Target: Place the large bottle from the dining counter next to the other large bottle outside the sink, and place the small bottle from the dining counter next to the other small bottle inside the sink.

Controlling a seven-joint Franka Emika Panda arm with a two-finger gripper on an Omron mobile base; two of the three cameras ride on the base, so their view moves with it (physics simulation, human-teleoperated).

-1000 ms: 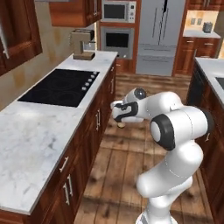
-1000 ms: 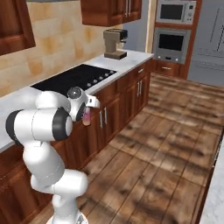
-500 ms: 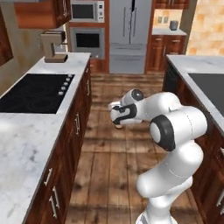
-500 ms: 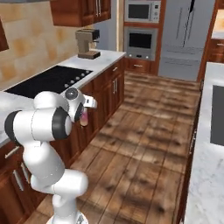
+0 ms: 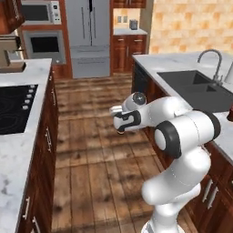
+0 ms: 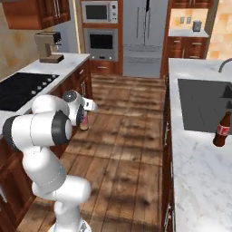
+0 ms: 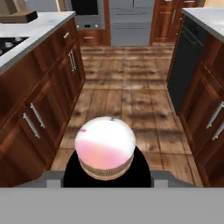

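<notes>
The large bottle from the dining counter [image 7: 105,148] sits clamped in your end effector [image 6: 84,118], carried above the wood floor [image 6: 131,136] between the stovetop table [image 6: 27,88] and the sink [image 6: 204,106], beside which the other large bottle [image 6: 222,129] stands.

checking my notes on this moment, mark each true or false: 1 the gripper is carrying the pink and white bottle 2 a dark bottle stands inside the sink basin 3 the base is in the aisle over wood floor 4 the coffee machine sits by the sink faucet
1. True: the gripper is closed on the large bottle, seen end-on in the hand view.
2. False: the dark brown bottle stands on the marble outside the sink, near its corner.
3. True: the wood floor runs between the two counters.
4. False: the coffee machine is on the stovetop counter, across the aisle from the faucet.
</notes>
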